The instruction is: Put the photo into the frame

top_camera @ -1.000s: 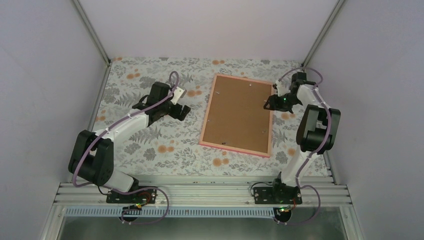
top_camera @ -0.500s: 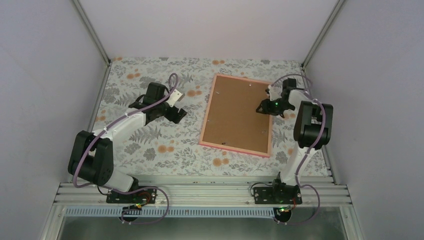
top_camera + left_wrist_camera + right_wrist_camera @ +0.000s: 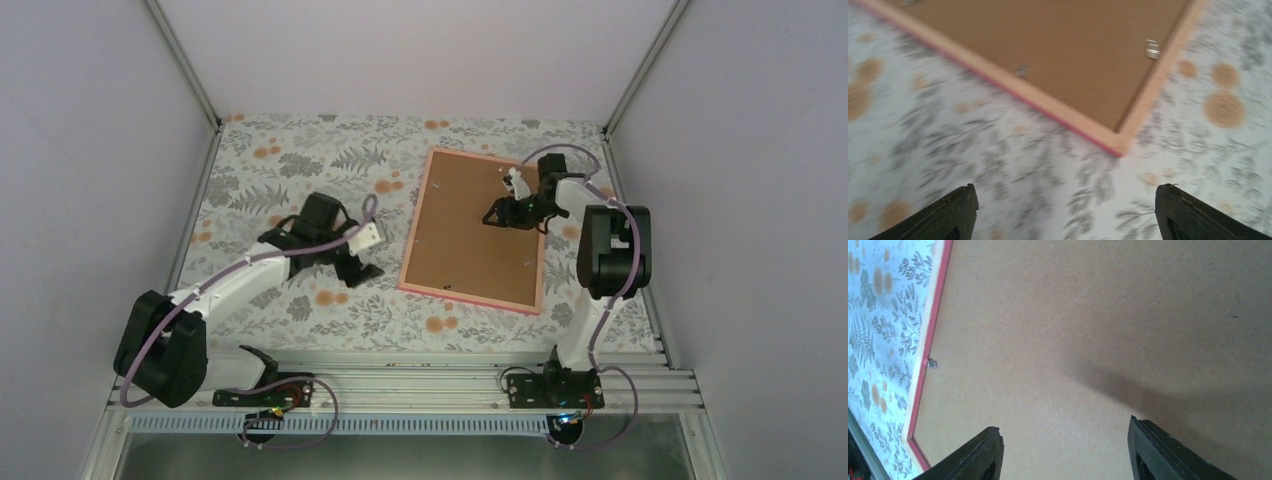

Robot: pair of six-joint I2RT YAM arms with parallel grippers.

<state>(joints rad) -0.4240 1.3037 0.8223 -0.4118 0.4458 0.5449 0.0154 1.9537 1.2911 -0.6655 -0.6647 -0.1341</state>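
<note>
Nearest us, the left gripper (image 3: 1064, 192) has drawn back toward the near side since a second ago; it now hangs over the floral tablecloth (image 3: 290, 165), close to the near left corner of the frame (image 3: 414, 222) without touching it, its jaws spread wide with nothing between them; farther off, the right gripper (image 3: 1064, 435) has swung left from the frame's right edge and hovers over the brown backing board (image 3: 465, 240), jaws apart and empty, casting a shadow on it; the frame itself has not shifted; it lies back side up, right of centre, with a thin pink and pale wood border and small metal tabs (image 3: 1151, 49) along the board's edge; whether the photo sits beneath we cannot tell; grey walls (image 3: 420, 60) stand beyond.
</note>
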